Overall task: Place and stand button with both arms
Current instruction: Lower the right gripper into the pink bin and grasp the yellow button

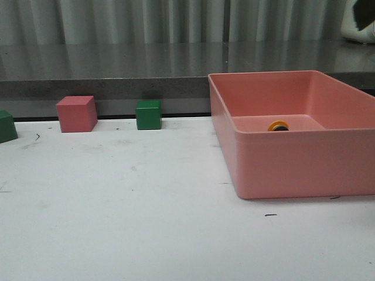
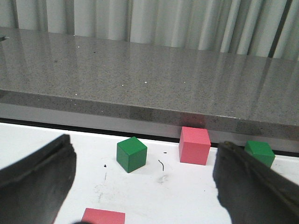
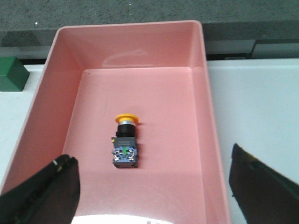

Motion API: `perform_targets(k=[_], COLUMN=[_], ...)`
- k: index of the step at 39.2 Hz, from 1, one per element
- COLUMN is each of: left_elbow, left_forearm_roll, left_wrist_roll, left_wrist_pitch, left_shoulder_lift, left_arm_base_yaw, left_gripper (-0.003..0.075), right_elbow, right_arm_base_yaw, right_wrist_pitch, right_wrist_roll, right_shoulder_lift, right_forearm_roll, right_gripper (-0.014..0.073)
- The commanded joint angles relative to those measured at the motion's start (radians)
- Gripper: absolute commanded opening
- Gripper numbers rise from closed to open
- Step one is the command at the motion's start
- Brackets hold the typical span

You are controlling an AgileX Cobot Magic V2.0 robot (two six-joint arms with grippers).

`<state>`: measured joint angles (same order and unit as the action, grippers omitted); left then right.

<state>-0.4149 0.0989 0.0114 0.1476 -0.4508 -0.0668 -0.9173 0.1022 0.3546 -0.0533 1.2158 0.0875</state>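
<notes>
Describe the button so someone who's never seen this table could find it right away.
Look in the big pink bin on the table's right side. The button lies on its side on the bin floor, alone. Its yellow cap and black body separate it from the plain green and pink cubes outside.

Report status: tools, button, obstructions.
Left tool open, empty. Right tool open above pink bin. Button lying on its side in bin, ungrasped. Nothing blocking.
</notes>
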Motion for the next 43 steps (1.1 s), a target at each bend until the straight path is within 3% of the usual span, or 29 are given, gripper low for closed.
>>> perform_targets(k=[1, 24, 38, 43], left_elbow=[-0.040, -0.040, -0.040, -0.040], left_forearm_roll=[0.002, 0.002, 0.002, 0.002], left_wrist_roll=[-0.001, -0.001, -0.001, -0.001], left_wrist_pitch=[-0.086, -0.086, -0.086, -0.086], left_shoulder_lift=[-0.011, -0.011, -0.011, -0.011], left_arm_base_yaw=[-0.001, -0.001, -0.001, -0.001], left_gripper=[0.0564, 0.0564, 0.0564, 0.0564], right_elbow=[-0.121, -0.620, -0.765, -0.765], right_arm_base_yaw=[0.037, 0.076, 0.076, 0.076], right_wrist_pitch=[0.003, 0.413, 0.453, 0.451], right_wrist_roll=[0.008, -0.082, -0.089, -0.089], right_shoulder_lift=[0.078, 0.643, 0.847, 0.868], right_forearm_roll=[-0.002, -0.002, -0.002, -0.002], right_gripper=[0.0661, 0.0661, 0.0654, 0.0566])
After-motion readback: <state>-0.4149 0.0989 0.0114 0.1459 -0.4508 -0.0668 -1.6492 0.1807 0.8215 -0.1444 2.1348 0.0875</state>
